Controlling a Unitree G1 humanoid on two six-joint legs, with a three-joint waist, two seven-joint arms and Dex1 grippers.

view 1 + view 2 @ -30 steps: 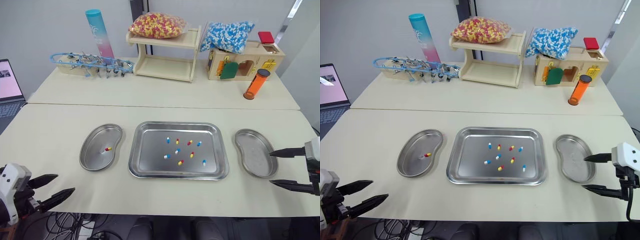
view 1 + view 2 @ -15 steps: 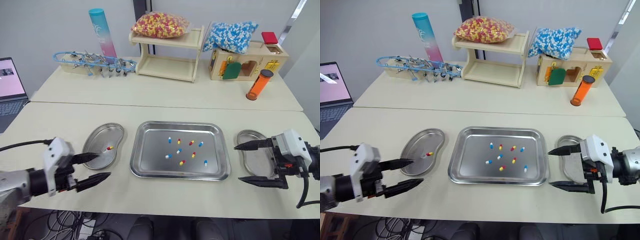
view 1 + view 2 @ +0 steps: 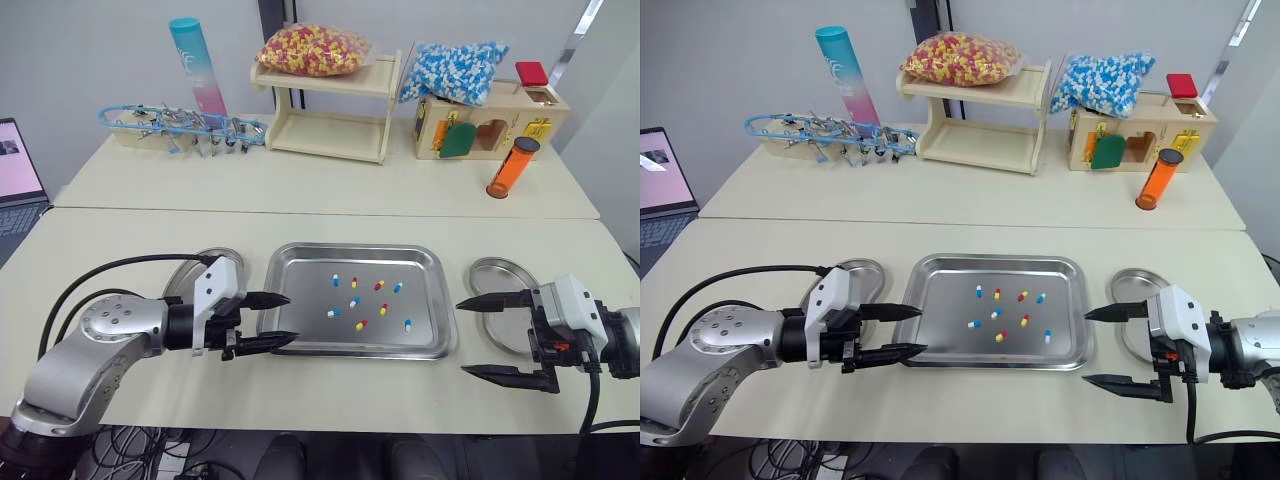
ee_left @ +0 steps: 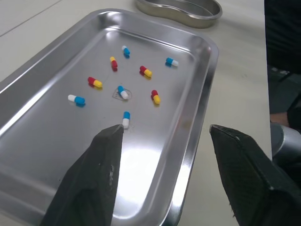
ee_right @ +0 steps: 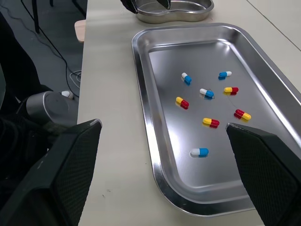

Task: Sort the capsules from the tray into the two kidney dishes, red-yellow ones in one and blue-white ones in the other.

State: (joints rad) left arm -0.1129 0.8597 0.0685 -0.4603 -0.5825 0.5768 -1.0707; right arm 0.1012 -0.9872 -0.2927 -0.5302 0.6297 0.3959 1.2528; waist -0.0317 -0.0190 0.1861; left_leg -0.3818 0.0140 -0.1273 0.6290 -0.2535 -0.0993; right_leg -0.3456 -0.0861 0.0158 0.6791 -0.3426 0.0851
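The beige desk (image 3: 120, 230) carried at its back a wooden shelf (image 3: 330, 110) with a bag of red-yellow capsules (image 3: 315, 50), and next to it a bag of blue-white capsules (image 3: 455, 70) lying on a wooden box (image 3: 500, 125); the head views gave this background. In the middle lay the steel tray (image 3: 300, 315).

The left wrist view showed nine capsules (image 4: 122, 92) inside it, five blue-white and four red-yellow, with the right kidney dish (image 4: 188, 14) beyond. In the right wrist view eight could be counted, and the left kidney dish (image 5: 188, 14) stood past the tray.

The left gripper (image 3: 292, 318) was spread and held nothing, its fingertips over the tray's left rim. The right gripper (image 3: 462, 338), also released, was just beside the tray's right edge, in front of the right kidney dish.
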